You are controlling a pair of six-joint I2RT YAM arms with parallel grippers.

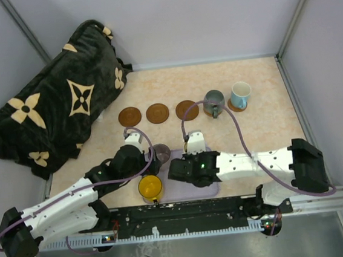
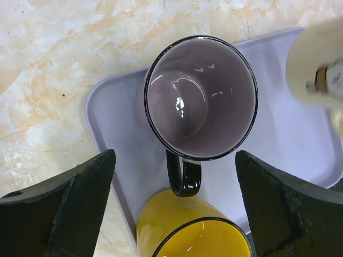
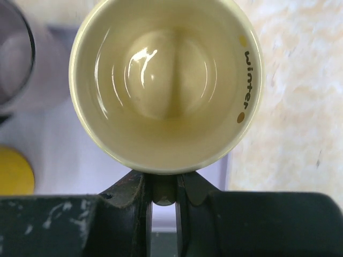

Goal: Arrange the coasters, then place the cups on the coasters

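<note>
Three brown coasters [image 1: 130, 115] [image 1: 157, 113] [image 1: 187, 110] lie bare in a row. To their right, the grey-green cup [image 1: 214, 103] and the white and blue cup [image 1: 240, 95] each stand on a coaster. My right gripper [image 3: 163, 184] [image 1: 184, 168] is shut on the handle of the cream cup [image 3: 166, 85], over the lavender tray [image 3: 53, 144]. My left gripper [image 2: 177, 203] [image 1: 151, 167] hangs open above the tray [image 2: 112, 107], its fingers either side of the purple-grey cup's handle [image 2: 183, 176]. The purple-grey cup [image 2: 201, 96] [image 1: 160, 153] and yellow cup [image 2: 193, 230] [image 1: 150, 187] stand on the tray.
A black blanket with cream flower shapes [image 1: 59, 103] is heaped at the back left, close to the leftmost coaster. Grey walls close the table in at the back and on both sides. The tray [image 1: 211, 191] lies at the near edge between the arms.
</note>
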